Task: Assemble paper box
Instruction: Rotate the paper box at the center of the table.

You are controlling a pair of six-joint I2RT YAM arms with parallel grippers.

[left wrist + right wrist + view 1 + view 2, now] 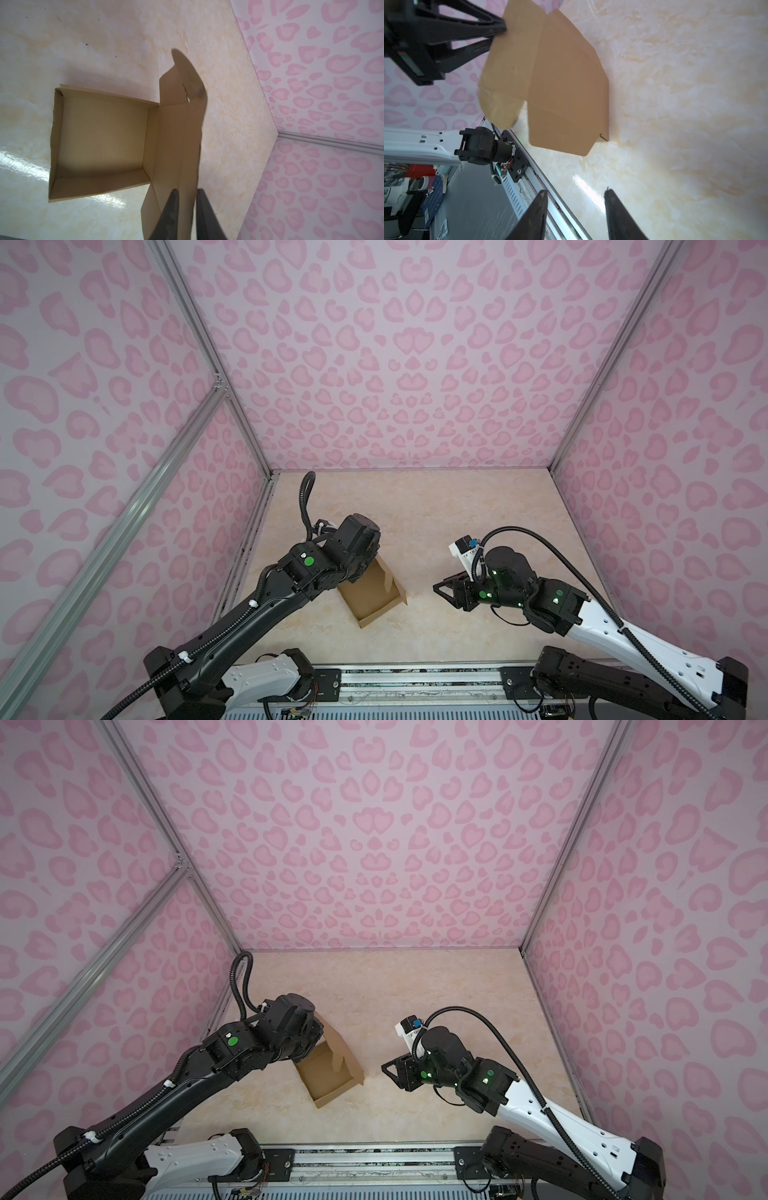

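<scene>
Lid-closing is the step in hand, I judge. My left gripper (187, 190) stands narrowly parted astride the edge of the raised lid (176, 135); whether it pinches, I cannot tell. Just beyond its fingertips sits the paper box (99, 145), walls up, open on the table (104, 41). Well apart, my right gripper (576, 190) hangs half-open and empty. Next, I would fold the lid down and tuck it in.

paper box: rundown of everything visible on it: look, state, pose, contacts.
The paper box is plain brown cardboard: a shallow rectangular tray with four walls folded up, empty, sitting flat on the marbled table, turned at an angle. Its lid stands open, raised from one wall, with a rounded side tab. The lid runs between the fingers of the left gripper; a firm clamp cannot be confirmed. Nothing else touches it.
</scene>
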